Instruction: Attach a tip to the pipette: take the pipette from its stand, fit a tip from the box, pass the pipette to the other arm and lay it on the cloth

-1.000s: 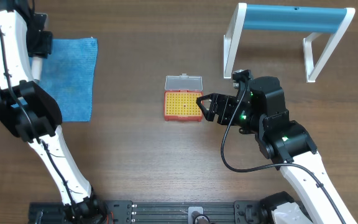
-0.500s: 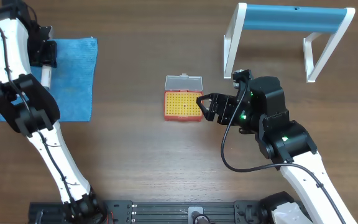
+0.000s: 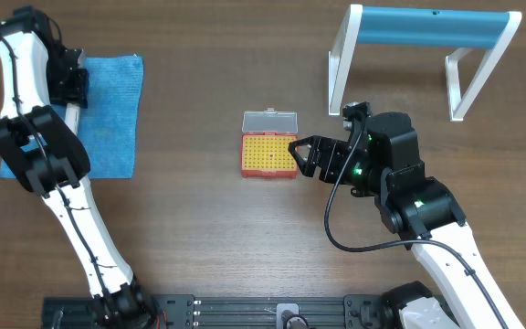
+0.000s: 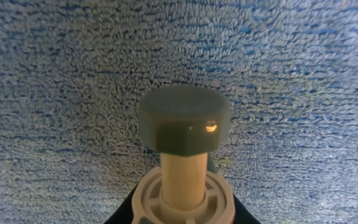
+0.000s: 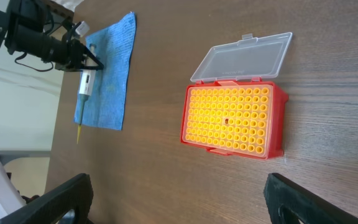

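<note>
The white pipette lies on the middle of the blue cloth, my left gripper shut on its upper body. The left wrist view looks down on its grey plunger knob against the cloth. In the right wrist view the pipette carries a yellow tip that points past the cloth's edge. The red tip box stands mid-table with its clear lid folded back. My right gripper is open just right of the box.
The pipette stand, a blue bar on white legs, is at the back right. Bare wooden table lies between the cloth and the box and along the front.
My left gripper has shifted a little right and toward the front over the cloth, carrying the pipette lower. The right arm has kept still.
</note>
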### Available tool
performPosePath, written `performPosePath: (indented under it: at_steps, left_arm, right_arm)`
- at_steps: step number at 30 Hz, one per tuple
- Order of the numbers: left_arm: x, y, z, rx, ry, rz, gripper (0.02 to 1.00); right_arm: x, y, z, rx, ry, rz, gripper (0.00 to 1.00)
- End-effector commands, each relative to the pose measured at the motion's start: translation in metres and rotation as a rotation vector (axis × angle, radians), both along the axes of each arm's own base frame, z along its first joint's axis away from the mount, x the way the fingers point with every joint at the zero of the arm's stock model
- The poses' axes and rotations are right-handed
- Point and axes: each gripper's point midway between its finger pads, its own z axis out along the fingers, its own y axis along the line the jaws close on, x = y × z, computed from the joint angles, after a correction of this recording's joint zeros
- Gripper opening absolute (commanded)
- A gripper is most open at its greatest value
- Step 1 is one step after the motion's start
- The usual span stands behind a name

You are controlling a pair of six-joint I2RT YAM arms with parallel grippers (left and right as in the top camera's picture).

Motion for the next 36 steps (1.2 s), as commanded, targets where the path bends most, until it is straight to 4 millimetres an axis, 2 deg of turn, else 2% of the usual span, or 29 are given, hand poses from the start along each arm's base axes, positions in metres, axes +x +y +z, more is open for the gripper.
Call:
performPosePath:
  at_steps: [1, 3, 5, 6, 7, 11, 12, 15, 19, 22, 24, 26, 29, 33, 35, 36]
  left_arm:
    - [0.002, 0.004, -0.001, 0.023, 0.002, -0.011, 0.134]
    - [0.002, 0.004, -0.001, 0.022, 0.002, -0.011, 0.266]
    - [0.001, 0.004, -0.001, 0.021, 0.005, -0.011, 0.290]
    - [0.000, 0.003, -0.001, 0.020, 0.008, -0.007, 0.336]
    - [0.000, 0.003, -0.001, 0.020, 0.009, -0.007, 0.432]
    - [-0.001, 0.002, 0.001, 0.019, 0.014, 0.005, 0.544]
    - [-0.002, 0.002, 0.005, 0.020, 0.013, 0.018, 0.610]
    - [-0.003, 0.001, 0.023, 0.021, 0.009, 0.030, 0.671]
    - [0.002, 0.003, 0.077, 0.051, -0.068, 0.033, 0.713]
    - [0.005, 0.004, 0.121, 0.079, -0.157, 0.107, 0.748]
    - [0.005, -0.001, 0.155, 0.069, -0.234, 0.173, 0.781]
    - [0.005, -0.009, 0.179, 0.037, -0.300, 0.217, 0.787]
    - [0.010, -0.036, 0.222, -0.076, -0.431, 0.215, 0.807]
    - [0.002, -0.062, 0.270, -0.088, -0.532, 0.206, 0.809]
    - [-0.006, -0.085, 0.302, -0.086, -0.600, 0.157, 0.809]
    - [-0.016, -0.107, 0.330, -0.085, -0.660, 0.110, 0.807]
  right_arm:
    - [0.005, -0.002, 0.006, 0.004, -0.014, -0.021, 0.893]
    - [0.005, -0.002, 0.006, 0.004, -0.014, -0.021, 0.895]
    - [0.005, -0.002, 0.006, 0.004, -0.014, -0.021, 0.893]
    - [0.005, -0.002, 0.006, 0.004, -0.014, -0.021, 0.897]
    - [0.005, -0.002, 0.006, 0.004, -0.014, -0.021, 0.893]
    - [0.005, -0.002, 0.006, 0.004, -0.014, -0.021, 0.895]
    - [0.005, -0.002, 0.006, 0.004, -0.014, -0.021, 0.895]
    - [0.005, -0.002, 0.006, 0.004, -0.014, -0.021, 0.897]
    - [0.005, -0.003, 0.007, -0.009, -0.035, -0.008, 0.895]
    - [0.011, -0.008, 0.012, -0.034, -0.081, -0.034, 0.895]
    - [0.016, -0.013, 0.021, -0.081, -0.169, -0.032, 0.897]
    - [0.018, -0.021, 0.028, -0.134, -0.237, -0.039, 0.897]
    - [0.018, -0.038, 0.047, -0.238, -0.375, -0.066, 0.895]
    - [0.013, -0.065, 0.079, -0.380, -0.553, -0.132, 0.895]
    - [0.005, -0.077, 0.094, -0.444, -0.629, -0.154, 0.897]
    - [-0.003, -0.085, 0.102, -0.476, -0.667, -0.170, 0.895]
